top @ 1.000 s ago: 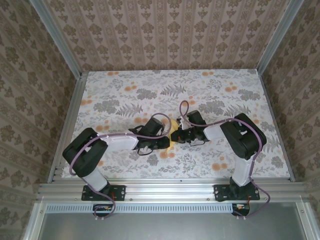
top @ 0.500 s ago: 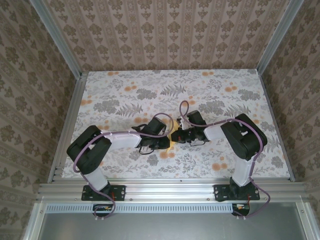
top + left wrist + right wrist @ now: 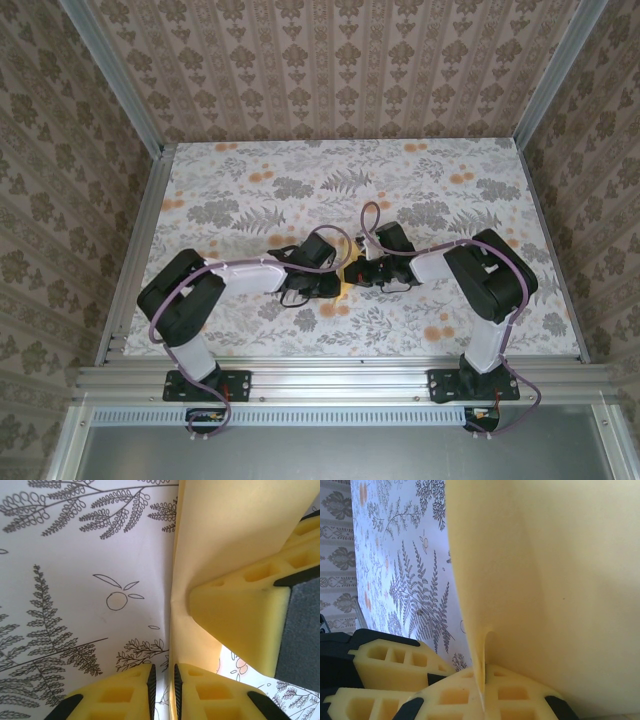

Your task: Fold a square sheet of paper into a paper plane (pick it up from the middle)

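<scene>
My left end effector (image 3: 162, 674) is still slightly open, and in the left wrist view the bent edge of the square sheet of paper (image 3: 240, 525) runs down into the thin slit between its two pads, so I judge I am closing on the paper. My right end effector (image 3: 482, 682) is clamped on the same sheet: a thin yellow edge stands straight up out of its closed pads.

From above, both of my arms meet near the middle of the flowered desk (image 3: 450, 180). Just a sliver of yellow shows between them.

The sheet is off the desk, standing roughly on edge between my two end effectors. It rises past both wrist cameras as a broad, smooth yellow surface. Along its side I see one soft bend, more a curl than a pressed crease. I cannot tell whether the yellow surface is one layer or two.

So I judge the task to be at an early stage. The pickup is done and perhaps a first fold is started. Nothing here looks like a paper plane: no pointed nose, no narrow dart, no set of sharp creases. Nearly all the folding remains.
</scene>
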Available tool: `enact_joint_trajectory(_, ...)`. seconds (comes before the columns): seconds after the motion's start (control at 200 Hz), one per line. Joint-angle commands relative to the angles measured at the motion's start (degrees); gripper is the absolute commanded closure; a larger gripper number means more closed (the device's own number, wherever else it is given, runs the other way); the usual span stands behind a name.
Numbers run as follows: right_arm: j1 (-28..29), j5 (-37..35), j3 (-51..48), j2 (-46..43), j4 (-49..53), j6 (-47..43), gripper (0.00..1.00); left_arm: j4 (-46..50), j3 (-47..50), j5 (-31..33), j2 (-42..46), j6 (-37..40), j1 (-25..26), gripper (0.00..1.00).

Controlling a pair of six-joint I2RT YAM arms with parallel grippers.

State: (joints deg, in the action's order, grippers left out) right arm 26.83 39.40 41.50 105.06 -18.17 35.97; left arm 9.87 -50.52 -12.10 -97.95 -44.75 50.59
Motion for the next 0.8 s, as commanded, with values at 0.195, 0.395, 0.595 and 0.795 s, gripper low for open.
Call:
enact_joint_trajectory(0.195, -0.7, -4.5, -1.7, 0.1, 2.9, -1.7, 1.00, 3.3, -2.7, 0.4, -2.8, 2.2, 1.2, 0.78)
enact_joint_trajectory(0.395, -0.7, -4.8, -1.8, 0.2, 3.0, -1.8, 1.00, 2.4, -2.9, 1.2, -1.4, 1.2, 1.0, 0.79)
enact_joint_trajectory(0.595, -0.7, -4.9, -1.8, 0.4, 2.9, -1.8, 1.00, -1.6, -1.0, 1.5, 1.5, -1.2, 0.3, 0.79)
enact_joint_trajectory(0.795, -0.7, -4.9, -1.5, 0.6, 2.8, -1.7, 1.00, -2.6, -0.9, 0.5, 0.8, -1.6, 0.2, 0.76)
